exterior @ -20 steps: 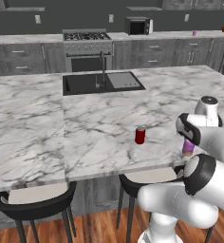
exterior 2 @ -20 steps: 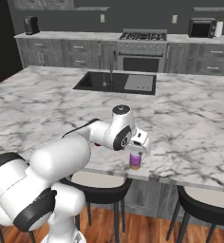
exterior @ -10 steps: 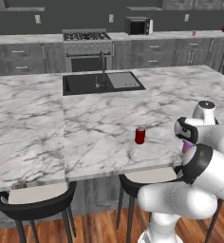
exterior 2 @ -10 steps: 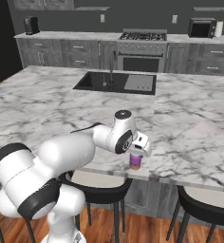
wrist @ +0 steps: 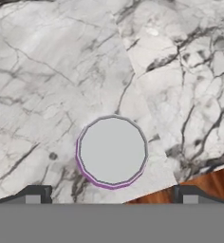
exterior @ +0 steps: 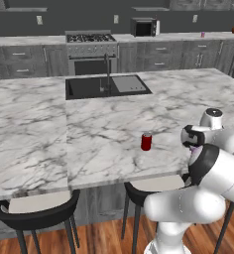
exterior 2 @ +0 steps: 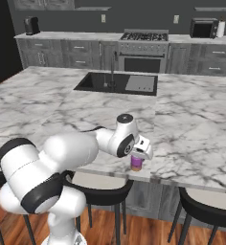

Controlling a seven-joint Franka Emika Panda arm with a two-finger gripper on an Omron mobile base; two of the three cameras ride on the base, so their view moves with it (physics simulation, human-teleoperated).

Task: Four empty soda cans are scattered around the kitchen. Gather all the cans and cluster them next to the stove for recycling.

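Note:
A purple soda can [exterior 2: 136, 163] stands upright near the front edge of the marble island [exterior 2: 191, 119]. My gripper [exterior 2: 142, 149] hangs just above it, open. In the hand view the can's silver top [wrist: 112, 151] lies between the two spread fingertips [wrist: 38, 193], which are not touching it. A red soda can [exterior: 146, 141] stands on the island to the left of my hand [exterior: 197, 136]. A small pink can [exterior: 203, 34] sits on the far counter. The stove [exterior: 91, 40] is against the back wall.
A black sink with a faucet [exterior: 106, 85] is set into the island. A microwave [exterior 2: 203, 27] and a paper-towel roll [exterior 2: 220, 27] stand on the back counter right of the stove. Black stools [exterior: 37, 211] are tucked under the island's front edge.
My hand has come down a little over the purple can and the elbow has swung. The jaws stay wide and both island cans are where they were.

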